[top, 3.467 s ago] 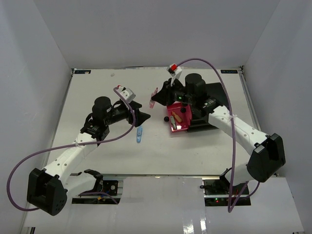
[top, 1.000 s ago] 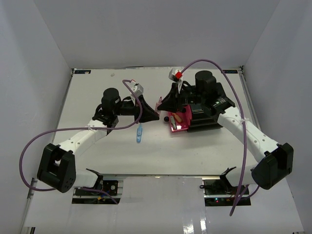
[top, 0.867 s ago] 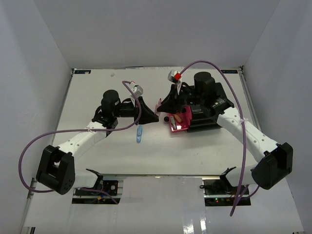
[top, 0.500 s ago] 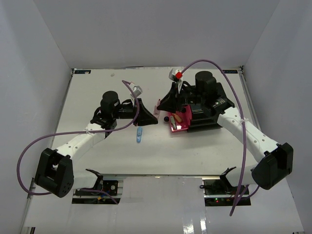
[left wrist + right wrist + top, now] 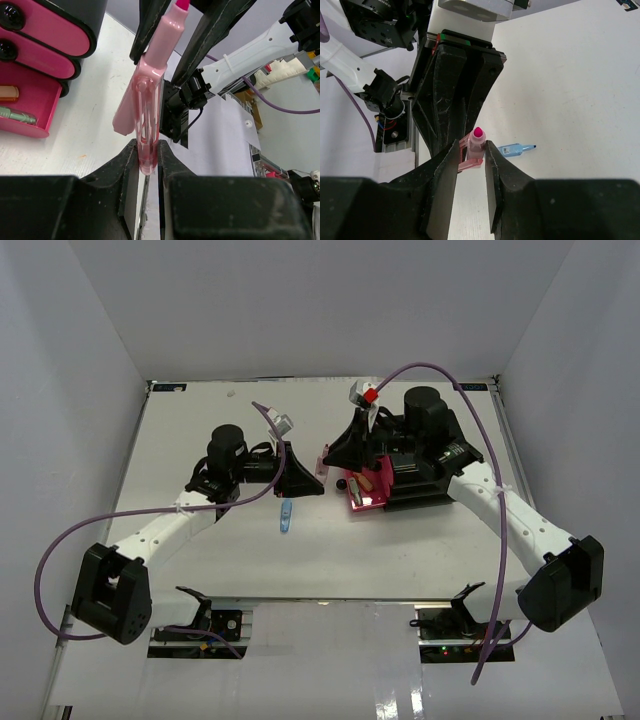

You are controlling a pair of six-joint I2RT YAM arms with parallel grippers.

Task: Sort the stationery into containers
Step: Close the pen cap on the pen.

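Left gripper (image 5: 148,150) clamps the lower end of a pink pen (image 5: 150,100) above the middle of the bench (image 5: 200,420). Right gripper (image 5: 471,150) stands narrowly parted around the pen's tip, seemingly not pressing it. Toward the right edge sits the black cabinet (image 5: 430,492), its bottom pink drawer (image 5: 40,95) open. A light-blue piece (image 5: 287,516) lies below the pen, nearer the front edge.

The left arm (image 5: 165,530) and right arm (image 5: 500,505) share white link shells, black drum-shaped joints and blocky black shoulders. A purple cable (image 5: 425,364) loops off each. The left pincer (image 5: 148,160) and right pincer (image 5: 471,150) are matte black wedges. A red tab (image 5: 369,393) marks the right wrist.
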